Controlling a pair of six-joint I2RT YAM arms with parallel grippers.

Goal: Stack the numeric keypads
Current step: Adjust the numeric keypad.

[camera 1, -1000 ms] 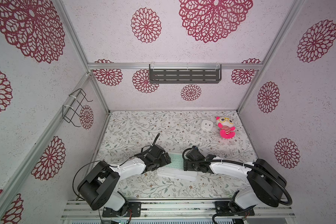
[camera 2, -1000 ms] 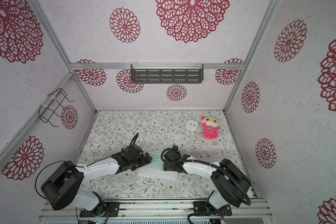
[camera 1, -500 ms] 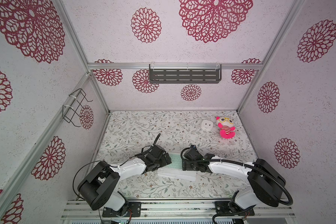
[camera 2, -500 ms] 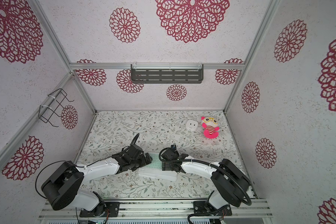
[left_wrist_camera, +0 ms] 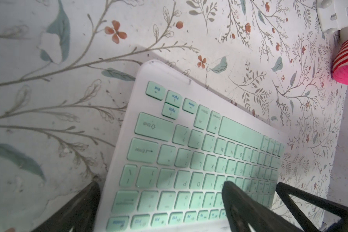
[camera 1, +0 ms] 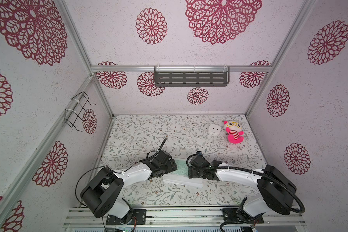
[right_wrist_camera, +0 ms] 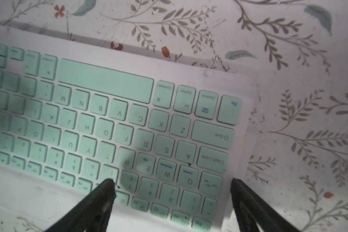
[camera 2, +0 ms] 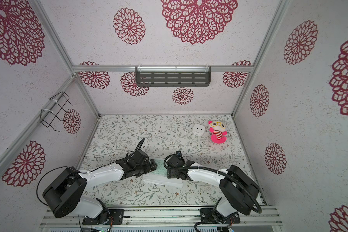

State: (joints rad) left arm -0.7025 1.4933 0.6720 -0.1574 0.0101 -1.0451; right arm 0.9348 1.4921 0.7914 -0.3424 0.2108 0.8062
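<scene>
Hovering your left fingers (left_wrist_camera: pixel 247 211) and right fingers (right_wrist_camera: pixel 94 210) wide open and empty at either end of the mint-green keypad (camera 1: pixel 181 168), topping the stack (camera 1: pixel 184 180) at the worktop's (camera 1: pixel 149 130) front middle, you are probably squaring it, ideally nudging both ends together.

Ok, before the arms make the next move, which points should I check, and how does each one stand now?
1. Left gripper open: ok.
2. Right gripper open: ok.
3. Green keypad on top of the white pile, keys up: ok.
4. All three keypads in the pile: cannot tell; only green keys show.
5. Pile edges flush: cannot tell.
6. Plush toy and white cube well apart from both arms: ok.
</scene>
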